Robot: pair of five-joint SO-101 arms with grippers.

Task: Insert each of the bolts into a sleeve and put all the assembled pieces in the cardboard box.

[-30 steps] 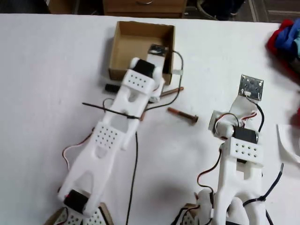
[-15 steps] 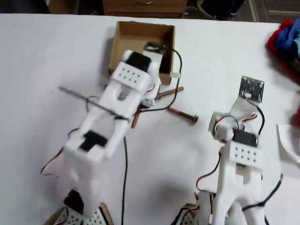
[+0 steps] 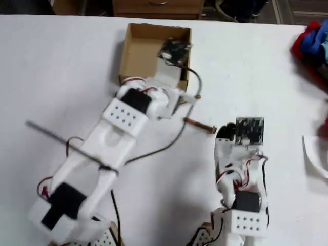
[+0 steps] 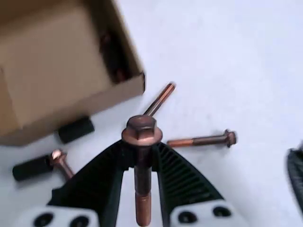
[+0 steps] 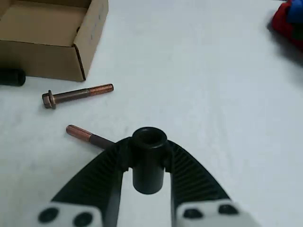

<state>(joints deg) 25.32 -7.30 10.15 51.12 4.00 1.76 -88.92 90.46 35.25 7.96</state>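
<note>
Bolt (image 4: pixel 142 165) is pinched in left jaws, sleeve (image 5: pixel 148 161) in right jaws, bore up; shank tip is to be lined up squarely with bore before pushing

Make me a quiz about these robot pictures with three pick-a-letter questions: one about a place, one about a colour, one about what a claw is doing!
1. Where do the loose bolts lie? A) on the table beside the cardboard box B) inside it C) on a shelf
2. What colour is the sleeve in the right claw? A) white B) black C) copper
3. The left claw is: A) open B) shut on a sleeve C) shut on a bolt
Answers: A, they rest on the tabletop; B, it looks black; C, its jaws pinch the shank.
</note>
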